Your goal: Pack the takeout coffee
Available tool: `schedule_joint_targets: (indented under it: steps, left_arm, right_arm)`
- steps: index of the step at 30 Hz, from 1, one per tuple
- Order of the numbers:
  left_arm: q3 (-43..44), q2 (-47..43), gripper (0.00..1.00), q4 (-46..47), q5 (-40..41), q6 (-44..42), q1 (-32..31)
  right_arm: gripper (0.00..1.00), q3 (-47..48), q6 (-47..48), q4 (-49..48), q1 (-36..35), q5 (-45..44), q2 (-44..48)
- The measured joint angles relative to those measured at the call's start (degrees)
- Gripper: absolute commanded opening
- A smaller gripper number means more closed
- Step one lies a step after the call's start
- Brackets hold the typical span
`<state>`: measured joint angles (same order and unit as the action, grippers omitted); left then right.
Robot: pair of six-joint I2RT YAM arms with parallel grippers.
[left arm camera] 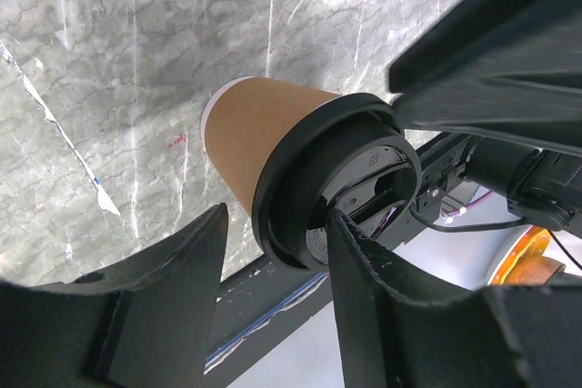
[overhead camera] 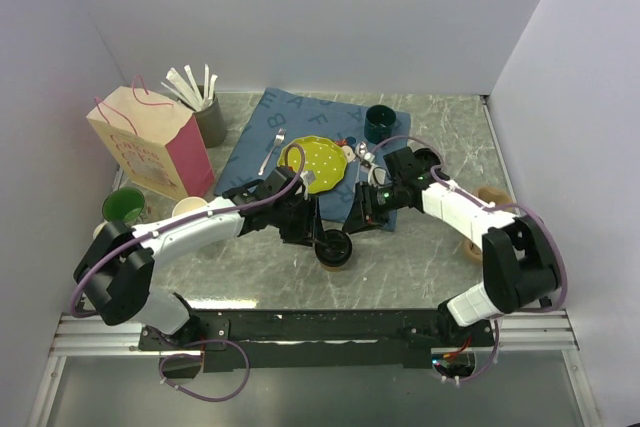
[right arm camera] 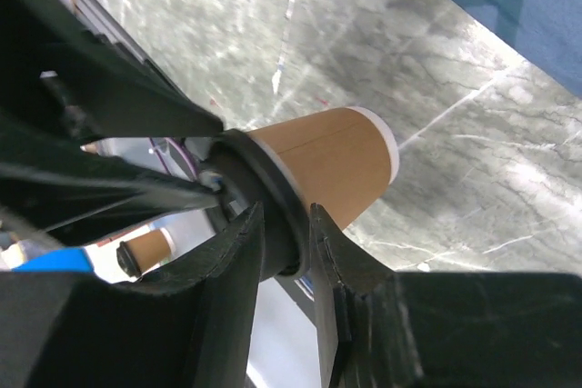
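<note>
Far left: tan and pink paper bag (overhead camera: 150, 142) with pink handles; its print is too small to read. A green mug (overhead camera: 122, 205) sits near the bag's near side. A grey holder (overhead camera: 210, 119) of white utensils stands to the bag's right. A lidless beige cup (overhead camera: 189, 209) is beside the left arm.

Centre: blue cloth (overhead camera: 290, 122) printed with pale letters, not surely legible. On it are a fork (overhead camera: 272, 152) and a yellow plate (overhead camera: 318, 162).

Left pincer (overhead camera: 312, 230) (left arm camera: 273, 224) is wide, its fingers (left arm camera: 173, 270) straddling the lid, with a gap showing on one side.

The takeout coffee (overhead camera: 333, 245) (left arm camera: 264, 134) (right arm camera: 327, 165) is at near centre of the marble surface (overhead camera: 250, 267), just near of the cloth and between both pincers. It has a brown body, a white base rim and a black lid. The embossed mark on the lid is unreadable.

Right pincer (overhead camera: 357, 219) (right arm camera: 286, 224) is narrow, part open at the lid's rim.

A dark mug (overhead camera: 380, 124) stands at the cloth's far right corner. Two brown paper cups (overhead camera: 472, 245) lie at right by the right arm.
</note>
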<state>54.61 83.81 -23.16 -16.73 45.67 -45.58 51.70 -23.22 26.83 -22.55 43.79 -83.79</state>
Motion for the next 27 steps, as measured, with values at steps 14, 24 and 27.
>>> schedule_joint_targets:
  steps: [14, 24, 27]
  left_arm:
    - [0.02, 0.31, 0.51, 0.13, -0.22, 0.04, 0.02]
    - [-0.81, 0.50, 0.50, 1.62, -0.46, 0.33, 0.07]
    - [-1.18, 0.39, 0.51, 2.12, -0.66, 0.55, 0.13]
  right_arm:
    - [0.26, -2.32, 2.10, -4.20, 0.87, 5.07, -2.67]
    - [0.24, -6.82, 0.28, -12.02, 2.03, 7.50, -2.71]
    - [0.24, -8.46, -0.61, -14.73, 2.64, 8.83, -2.58]
